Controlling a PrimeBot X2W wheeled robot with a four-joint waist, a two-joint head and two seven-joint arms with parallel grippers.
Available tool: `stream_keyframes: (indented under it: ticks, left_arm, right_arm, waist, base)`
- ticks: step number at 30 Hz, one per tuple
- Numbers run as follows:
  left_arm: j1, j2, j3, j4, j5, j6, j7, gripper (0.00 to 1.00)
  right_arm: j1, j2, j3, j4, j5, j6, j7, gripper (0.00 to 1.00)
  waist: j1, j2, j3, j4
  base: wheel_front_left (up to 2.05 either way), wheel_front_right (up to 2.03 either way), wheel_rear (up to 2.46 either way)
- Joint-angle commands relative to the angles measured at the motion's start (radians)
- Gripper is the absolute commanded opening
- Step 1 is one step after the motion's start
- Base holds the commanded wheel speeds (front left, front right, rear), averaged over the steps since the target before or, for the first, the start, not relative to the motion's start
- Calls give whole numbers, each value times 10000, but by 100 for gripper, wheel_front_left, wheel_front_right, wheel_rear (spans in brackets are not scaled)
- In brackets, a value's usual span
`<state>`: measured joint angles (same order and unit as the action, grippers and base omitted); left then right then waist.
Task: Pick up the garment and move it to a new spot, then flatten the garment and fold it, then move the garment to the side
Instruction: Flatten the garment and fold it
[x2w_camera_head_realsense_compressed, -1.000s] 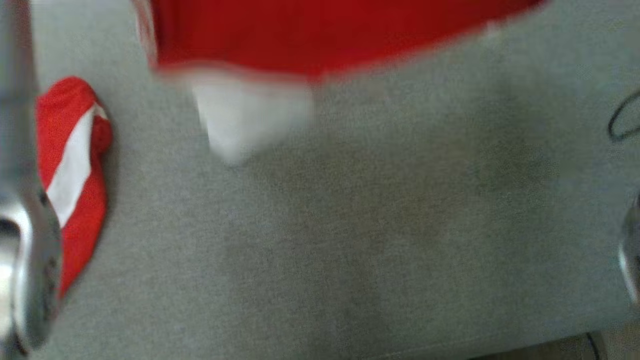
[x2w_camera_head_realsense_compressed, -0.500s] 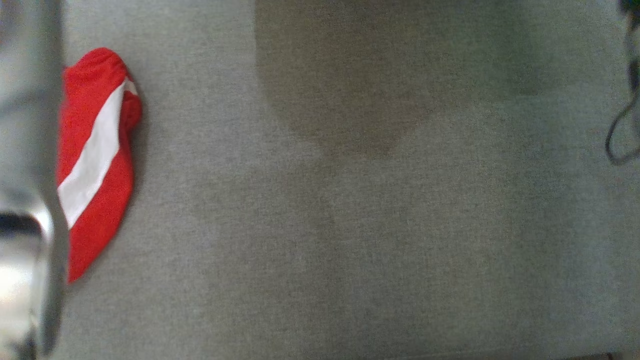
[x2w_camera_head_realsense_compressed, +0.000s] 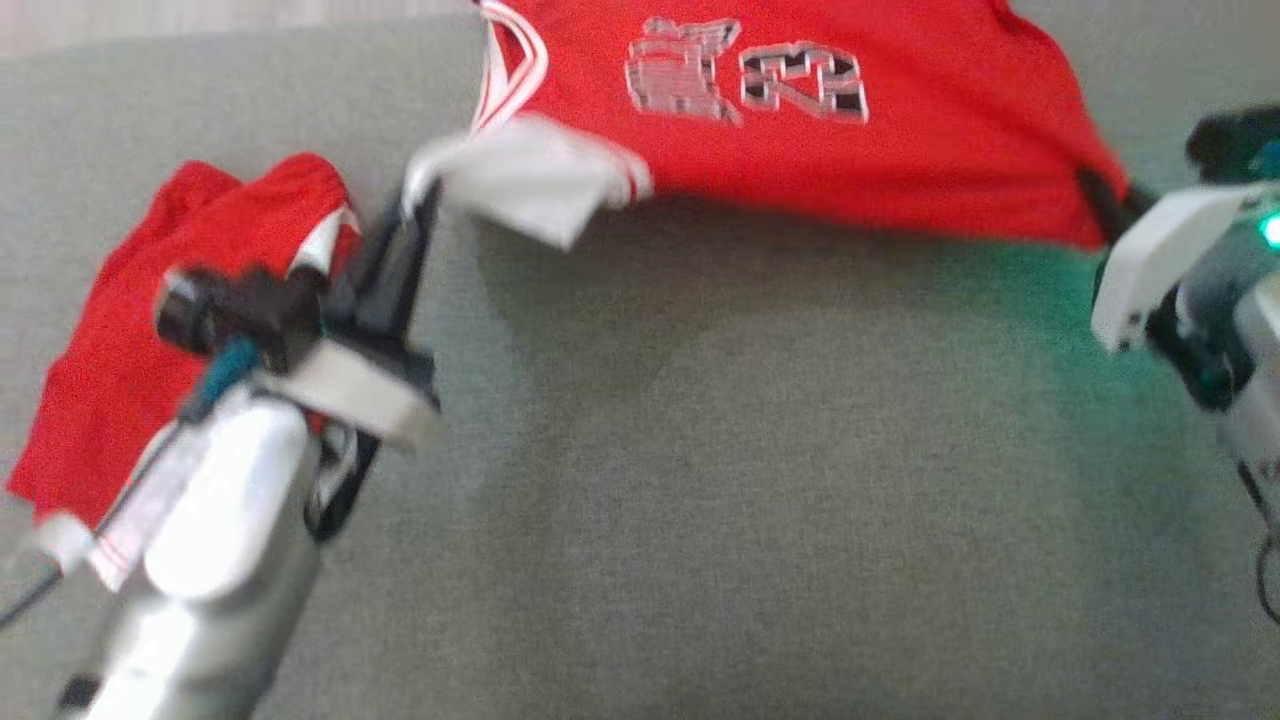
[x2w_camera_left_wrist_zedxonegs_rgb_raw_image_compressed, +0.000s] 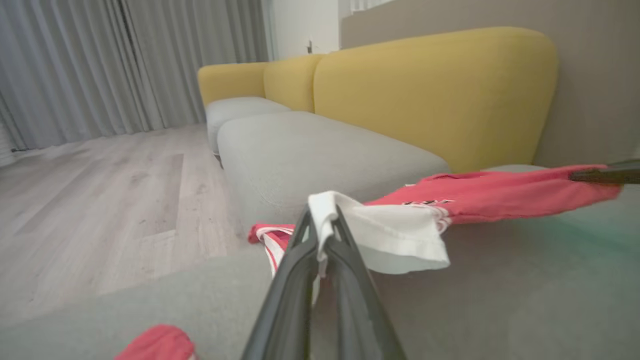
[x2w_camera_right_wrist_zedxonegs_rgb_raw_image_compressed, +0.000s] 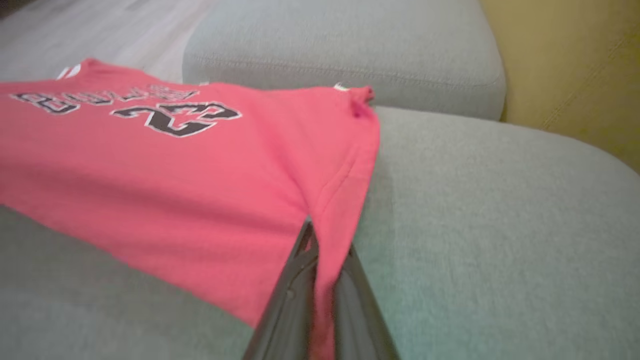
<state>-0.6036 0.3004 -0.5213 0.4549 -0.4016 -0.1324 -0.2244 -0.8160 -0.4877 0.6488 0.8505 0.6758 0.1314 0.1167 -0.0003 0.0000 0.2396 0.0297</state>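
Note:
The garment (x2w_camera_head_realsense_compressed: 800, 150) is a red jersey with lettering, a number and white trim. It hangs stretched above the grey cushion (x2w_camera_head_realsense_compressed: 750, 500), between my two grippers. My left gripper (x2w_camera_head_realsense_compressed: 420, 195) is shut on its white sleeve; the left wrist view shows the white cloth pinched at the tips of this gripper (x2w_camera_left_wrist_zedxonegs_rgb_raw_image_compressed: 320, 220), with the garment (x2w_camera_left_wrist_zedxonegs_rgb_raw_image_compressed: 500, 192) running off to the right. At the far right, my right gripper (x2w_camera_head_realsense_compressed: 1095, 195) is shut on the garment's red corner. In the right wrist view this gripper (x2w_camera_right_wrist_zedxonegs_rgb_raw_image_compressed: 325, 235) clamps the garment's (x2w_camera_right_wrist_zedxonegs_rgb_raw_image_compressed: 175, 165) hem.
A second red cloth with a white stripe (x2w_camera_head_realsense_compressed: 120, 400) lies crumpled on the cushion behind my left arm. A yellow sofa back (x2w_camera_left_wrist_zedxonegs_rgb_raw_image_compressed: 435, 85) and more grey seats (x2w_camera_left_wrist_zedxonegs_rgb_raw_image_compressed: 310, 150) stand beyond, with wooden floor (x2w_camera_left_wrist_zedxonegs_rgb_raw_image_compressed: 100, 200) to the left. A dark cable (x2w_camera_head_realsense_compressed: 1265, 560) hangs at the right edge.
The head view has shifted, so both grippers and the stretched garment now show. Half a second ago the cushion showed a shadow and the striped cloth.

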Motion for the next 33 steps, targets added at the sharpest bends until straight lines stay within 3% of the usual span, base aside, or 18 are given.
stream_keyframes:
  ticks: [1, 6, 19, 26, 33]
  left_arm:
    - [38, 554, 275, -531, -47, 18, 93, 0]
    - [1501, 885, 33, -1591, -227, 178, 574, 0]
    - [4037, 1619, -596, -4026, -427, 673, 1827, 0]
    - [5143, 2014, -915, -5240, -418, 1018, 2396, 0]
    - [5003, 2168, -791, -5633, -347, 1211, 2538, 0]
  right_arm:
    - [308, -435, 337, -433, 228, -7, 155, 0]
    - [1037, -1271, 1335, -1218, 1063, -7, 639, 0]
    - [2193, -2092, 2765, -1984, 2159, -7, 950, 0]
    - [2652, -2481, 3124, -2410, 2874, -7, 1419, 0]
    - [2479, -2562, 2992, -2578, 3093, -7, 1528, 0]
  waist:
    - [3, 0, -425, 104]
    - [3, 0, -1011, 124]
    - [3, 0, -2286, 122]
    - [3, 0, -2634, 39]
    - [3, 0, -2397, -163]
  base:
    - [0, 0, 0]
    - [0, 0, 0]
    - [0, 0, 0]
    - [0, 0, 0]
    - [0, 0, 0]
